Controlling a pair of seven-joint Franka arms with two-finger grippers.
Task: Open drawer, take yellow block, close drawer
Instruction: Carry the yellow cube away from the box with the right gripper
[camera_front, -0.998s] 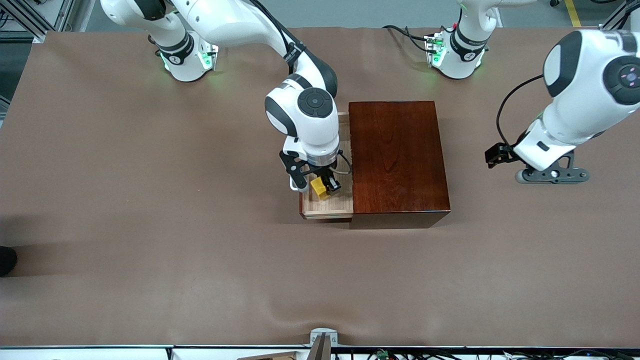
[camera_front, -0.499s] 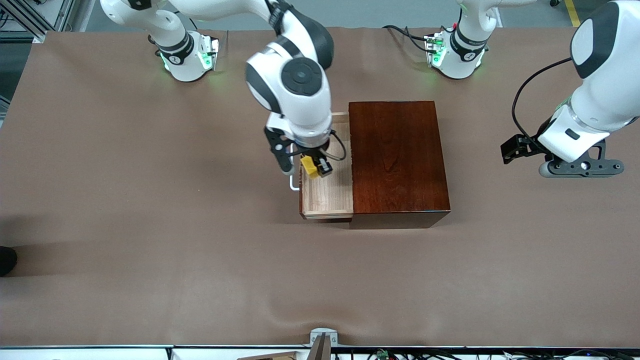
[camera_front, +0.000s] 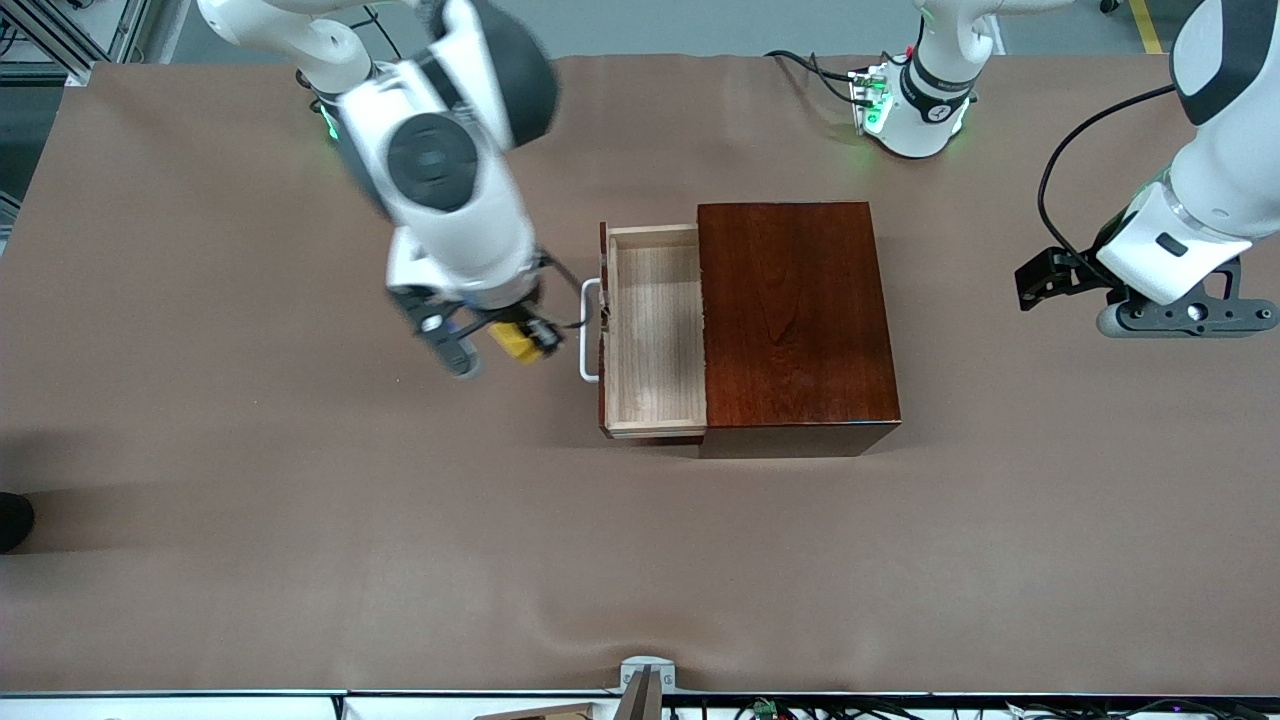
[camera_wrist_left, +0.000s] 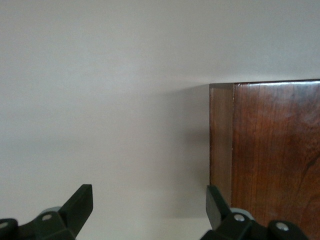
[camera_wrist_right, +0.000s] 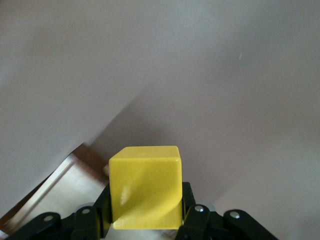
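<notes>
The drawer (camera_front: 655, 335) stands pulled out of the dark reddish-brown box (camera_front: 795, 320), its pale wood tray bare and its white handle (camera_front: 589, 330) toward the right arm's end of the table. My right gripper (camera_front: 500, 345) hangs over the table beside that handle, shut on the yellow block (camera_front: 517, 343). In the right wrist view the yellow block (camera_wrist_right: 145, 187) sits clamped between the black fingers (camera_wrist_right: 189, 207), with a corner of the drawer (camera_wrist_right: 52, 192) below. My left gripper (camera_front: 1185, 318) waits open over the table at the left arm's end; the box (camera_wrist_left: 270, 150) shows beside it.
Brown cloth covers the table (camera_front: 300, 520). Both arm bases (camera_front: 915, 110) stand along the edge farthest from the front camera. A small metal mount (camera_front: 645, 675) sits at the nearest edge.
The right gripper has lifted the yellow block out of the drawer and carried it past the handle toward the right arm's end. The left arm has drifted slightly away from the box.
</notes>
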